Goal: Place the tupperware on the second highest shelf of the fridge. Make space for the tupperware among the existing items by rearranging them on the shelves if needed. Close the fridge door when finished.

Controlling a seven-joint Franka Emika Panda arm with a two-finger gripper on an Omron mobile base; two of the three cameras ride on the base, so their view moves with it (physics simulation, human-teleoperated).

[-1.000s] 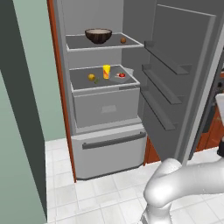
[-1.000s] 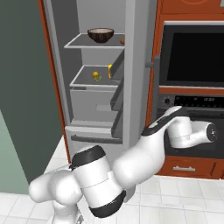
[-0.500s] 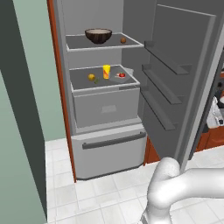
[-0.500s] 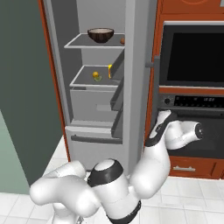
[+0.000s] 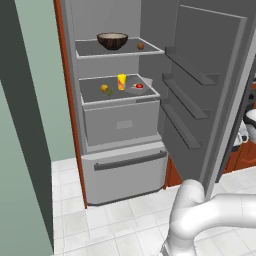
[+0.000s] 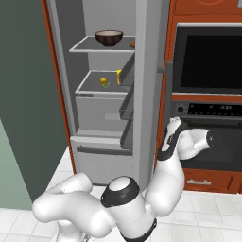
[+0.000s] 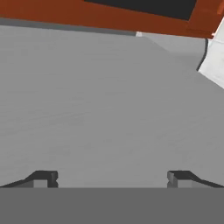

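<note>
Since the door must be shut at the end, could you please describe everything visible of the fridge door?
The fridge door is a tall, plain silver-grey panel, swung wide open to the right of the compartment. Three grey bins step down its inner face. In the right base view it stands edge-on beside the black ovens.

Floor: white square tiles with grey joints. Wall: plain pale green, left of the cabinet. A darker green panel stands nearer the camera, left of the wall. Cabinet: red-brown wood. Oven: black, with a dark glass front, set in the cabinet; a control strip sits just below the glass. Drawer: red-brown, with a pale handle, below the oven. Light: even, no strong shadows.
</note>
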